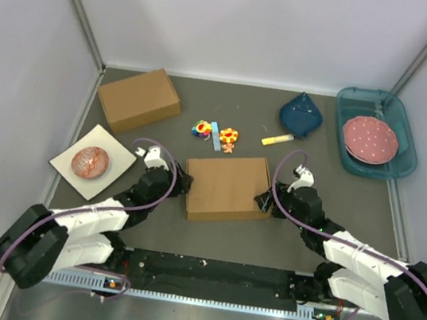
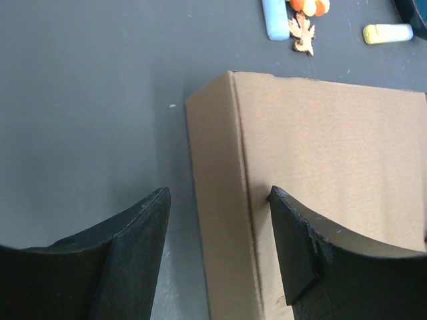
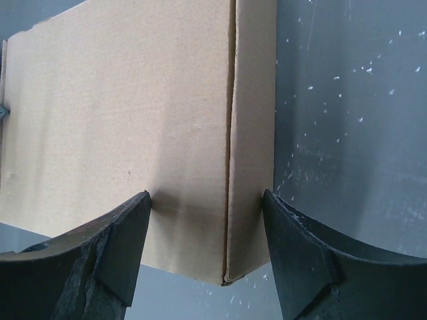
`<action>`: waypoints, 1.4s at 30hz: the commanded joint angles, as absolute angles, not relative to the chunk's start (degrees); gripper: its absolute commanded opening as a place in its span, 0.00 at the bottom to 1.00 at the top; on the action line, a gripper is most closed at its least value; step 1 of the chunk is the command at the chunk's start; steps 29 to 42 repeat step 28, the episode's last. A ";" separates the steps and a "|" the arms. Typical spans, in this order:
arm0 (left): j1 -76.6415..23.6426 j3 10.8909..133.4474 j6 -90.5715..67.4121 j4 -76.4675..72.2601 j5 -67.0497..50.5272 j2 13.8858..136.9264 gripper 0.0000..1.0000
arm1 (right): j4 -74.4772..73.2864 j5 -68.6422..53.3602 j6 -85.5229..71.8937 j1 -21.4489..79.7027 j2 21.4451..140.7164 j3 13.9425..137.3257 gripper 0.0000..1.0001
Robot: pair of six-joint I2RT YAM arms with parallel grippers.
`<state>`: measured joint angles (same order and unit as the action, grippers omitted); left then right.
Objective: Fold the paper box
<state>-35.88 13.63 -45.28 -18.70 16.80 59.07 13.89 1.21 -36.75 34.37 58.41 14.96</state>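
Note:
The paper box (image 1: pixel 227 188) is a closed, shallow brown cardboard box lying flat in the middle of the table. My left gripper (image 1: pixel 183 182) is open at its left edge. In the left wrist view the gripper (image 2: pixel 219 197) straddles the left side wall of the box (image 2: pixel 333 153), one finger over the lid and one over the table. My right gripper (image 1: pixel 264 202) is open at the right edge. In the right wrist view the gripper (image 3: pixel 205 200) straddles the right side wall of the box (image 3: pixel 120 113) near its front corner.
A deeper brown cardboard box (image 1: pixel 139 99) stands at the back left. A white square plate (image 1: pixel 71 169) with a red patterned ball lies on the left. A teal bin (image 1: pixel 397 159) with a pink plate is at the back right. A dark blue pouch (image 1: pixel 301 115), a yellow marker (image 1: pixel 277 140) and small colourful toys (image 1: pixel 215 134) lie behind the box.

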 commanded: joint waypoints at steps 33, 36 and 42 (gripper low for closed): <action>-31.82 37.53 -44.21 19.42 24.61 53.79 0.77 | -12.92 14.86 -26.89 32.96 38.58 31.29 0.99; -31.82 37.53 -44.21 19.42 24.61 53.79 0.77 | -12.92 14.86 -26.89 32.96 38.58 31.29 0.99; -31.82 37.53 -44.21 19.42 24.61 53.79 0.77 | -12.92 14.86 -26.89 32.96 38.58 31.29 0.99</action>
